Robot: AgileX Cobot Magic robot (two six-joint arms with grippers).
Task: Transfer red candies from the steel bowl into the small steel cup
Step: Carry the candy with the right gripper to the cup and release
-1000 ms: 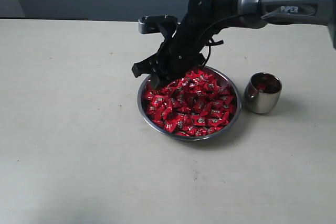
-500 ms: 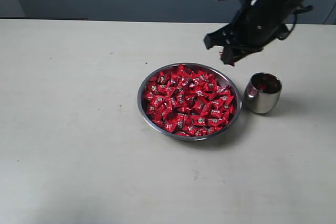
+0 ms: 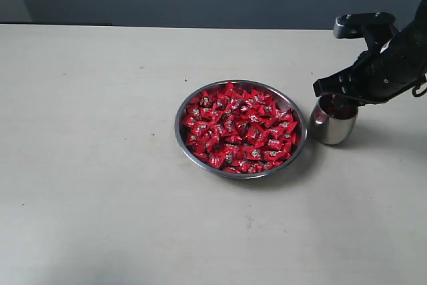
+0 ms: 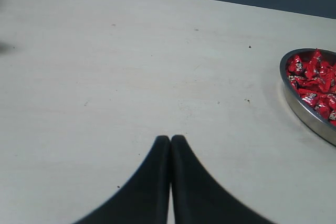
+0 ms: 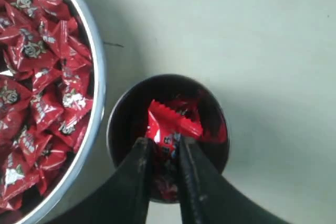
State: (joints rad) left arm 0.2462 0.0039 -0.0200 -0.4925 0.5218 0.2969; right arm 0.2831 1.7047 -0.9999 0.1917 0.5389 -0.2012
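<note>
Your steel bowl (image 3: 177, 131) sits off to the side of the right pincer (image 3: 341, 100), toward the middle of the table, and a little lower than the tips; it is wide, shallow and shiny, with a thin rim. It is heaped almost rim to rim with red candies (image 3: 240, 128), small pillow-shaped wrapped sweets with crimped pointed ends and a pale-and-dark mark at the centre of each.

The small steel cup (image 3: 328, 131) stands upright directly beneath the right pincer, just beside the bowl, though you cannot tell from these views whether the two touch; its body is rounded and mirror-bright, and far narrower than the bowl. In the wrist view you see more red wrapping down inside it.

Your right pincer (image 5: 164, 148) is clamped on a single candy (image 5: 170, 124); the sweet sticks out past the tips and hangs over the cup's open mouth, inside the circle of its rim. The two dark fingers (image 5: 191, 177) stand close together with only the wrapper between them.

The pale table (image 3: 100, 198) carries everything, with faint specks on it. Your left pincer (image 4: 170, 142) hangs over a bare stretch of it with its fingers pressed together on nothing; the bowl's rim lies well apart from it, off to one side.
</note>
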